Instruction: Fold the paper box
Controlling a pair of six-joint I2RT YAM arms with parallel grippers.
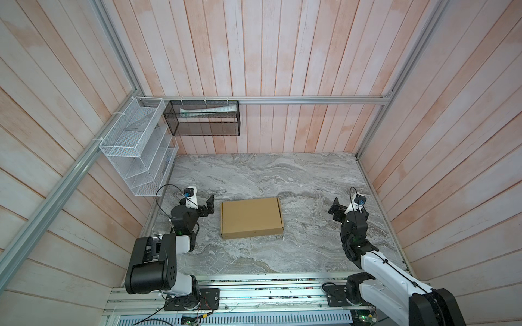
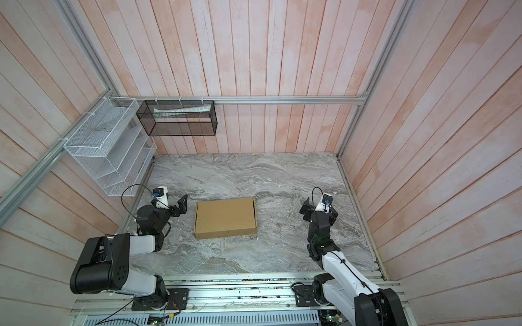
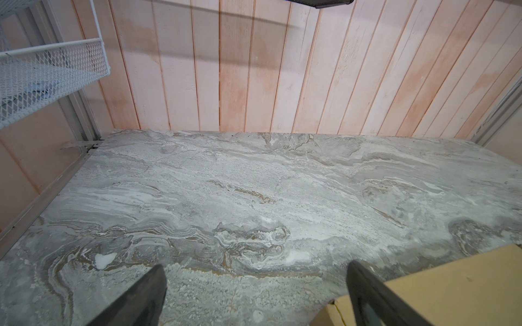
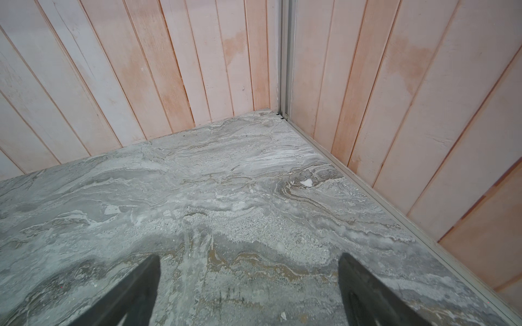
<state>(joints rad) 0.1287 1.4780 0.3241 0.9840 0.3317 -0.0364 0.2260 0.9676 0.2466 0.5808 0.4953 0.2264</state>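
**A:** How is the left claw [image 1: 209, 207]?

**B:** Spread wide and holding nothing. It hangs just beside the left side of the box [image 1: 251, 217], with a gap between them. In its wrist view, one finger [image 3: 364, 296] crosses in front of a corner of the box [image 3: 452, 288].

**A:** And the right claw [image 1: 334, 210]?

**B:** Also spread wide and empty, over bare table [image 4: 226, 183]. It sits near the table's right edge, well apart from the box.

**A:** Where is the box?

**B:** It lies flat on the table [image 1: 282, 175], about midway between the left and right edges and nearer the front edge than the back. It is a closed, shallow box with its lid down. Both top views show the same [image 2: 225, 217].

**A:** Anything further out?

**B:** A white rack [image 1: 135, 146] hangs over the back left corner. A black basket [image 1: 203, 118] hangs beside it on the back wall.
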